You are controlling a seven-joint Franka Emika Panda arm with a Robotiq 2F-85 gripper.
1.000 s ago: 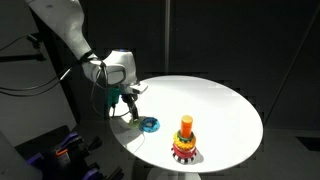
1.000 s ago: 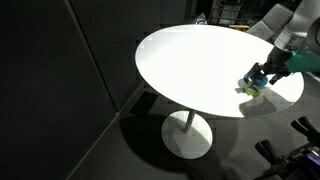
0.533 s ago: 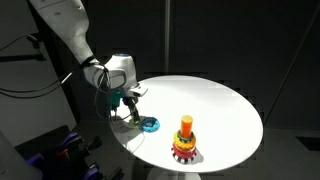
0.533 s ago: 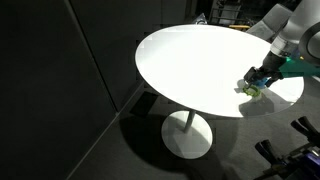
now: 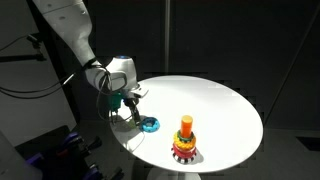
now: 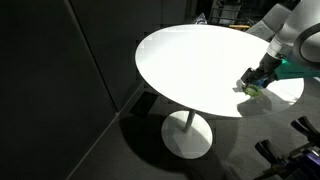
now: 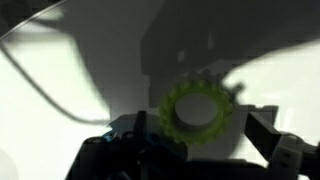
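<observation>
In an exterior view, the end effector (image 5: 131,108) hung low over the left edge of a round white counter (image 5: 225,100), at the end of the white arm. Its jaws stood open and held nothing. Just beside it lay a blue ring (image 5: 150,125), flat on the counter. Well apart, nearer to the front edge, stood a stacking toy (image 5: 185,142): a black and white base, a wide red ring with a rippled edge, a yellow layer and an orange post on top. All the pieces looked like smooth, hard plastic.

In the exterior view from the far side, the end effector (image 6: 256,81) was at the right edge of the counter (image 6: 190,70), and a small green ring (image 6: 248,89) lay directly under it. I could not tell from here whether the fingers touched it.

In the wrist view, the green ring (image 7: 192,110) lay flat on the matt white surface, between the two dark fingers (image 7: 266,135), apart from both. It had a toothed outer edge, like a gear, and a round hole in the middle.

For a good grip on this ring, I think the fingers should come down evenly on both sides, with the ring centred between them. The pads should meet the teeth squarely, because a thin, hard plastic piece can easily slide or tip on such a smooth counter. The blue ring was near, so the descent should be straight.
</observation>
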